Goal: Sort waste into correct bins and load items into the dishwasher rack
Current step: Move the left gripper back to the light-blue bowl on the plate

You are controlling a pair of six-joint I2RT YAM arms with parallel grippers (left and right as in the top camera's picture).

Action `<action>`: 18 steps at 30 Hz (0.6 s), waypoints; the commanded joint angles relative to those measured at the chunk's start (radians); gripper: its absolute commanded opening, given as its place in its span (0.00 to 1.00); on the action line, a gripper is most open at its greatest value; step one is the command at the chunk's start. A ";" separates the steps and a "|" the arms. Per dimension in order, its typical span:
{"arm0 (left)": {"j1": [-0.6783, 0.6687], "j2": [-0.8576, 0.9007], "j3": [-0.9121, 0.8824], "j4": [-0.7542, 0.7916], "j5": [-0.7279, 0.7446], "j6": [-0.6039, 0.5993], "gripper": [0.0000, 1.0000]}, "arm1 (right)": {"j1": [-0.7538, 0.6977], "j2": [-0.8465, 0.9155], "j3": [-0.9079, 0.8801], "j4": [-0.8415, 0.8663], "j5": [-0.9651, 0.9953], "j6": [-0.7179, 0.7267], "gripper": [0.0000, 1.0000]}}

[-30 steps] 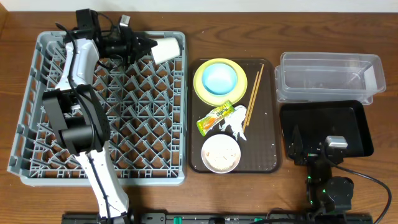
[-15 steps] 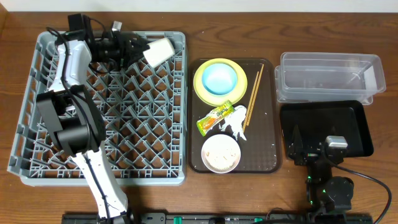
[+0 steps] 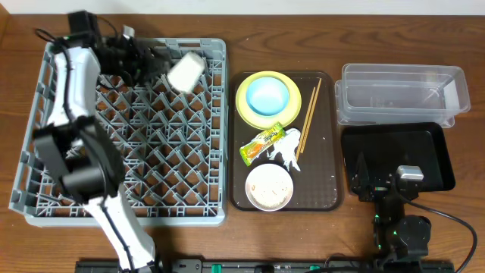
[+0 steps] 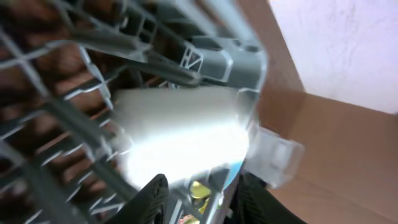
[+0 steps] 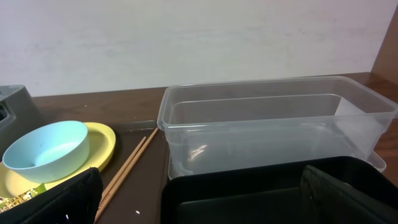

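One big grey dishwasher rack (image 3: 125,216) fills the left of the table in my overhead view, and my left arm reaches in over its near edge. Next in size is the brown serving tray (image 3: 327,152), just right of the rack. Past that, at the far right, sits the clear tub (image 3: 394,72) with the black tray (image 3: 402,148) directly in front of it. On the serving tray the yellow plate (image 3: 244,106) sits at the far end with the light blue bowl (image 3: 267,94) resting on it. The small white bowl (image 3: 248,187) stands at the near end with pale crumbs (image 3: 269,193) inside. The cream cup (image 3: 186,70) lies tilted among the pegs near the rack's far right corner. My left gripper (image 3: 161,62) is just beside it with its jaws parted, though the wrist view is too blurred for me to tell whether the fingertips touch the cup. My right gripper (image 5: 200,177) hangs low over the black tray, jaws spread wide and holding nothing. The wooden chopsticks (image 3: 308,114) lie together along the serving tray's right side. The green-and-yellow wrapper (image 3: 263,142) lies between the plate and the white bowl, and the crumpled tissue (image 3: 286,158) sits just right of the wrapper.
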 commanded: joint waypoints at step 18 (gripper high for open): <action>-0.450 -0.463 0.002 -0.136 -0.629 0.062 0.42 | -0.004 -0.006 -0.002 -0.002 0.013 0.012 0.99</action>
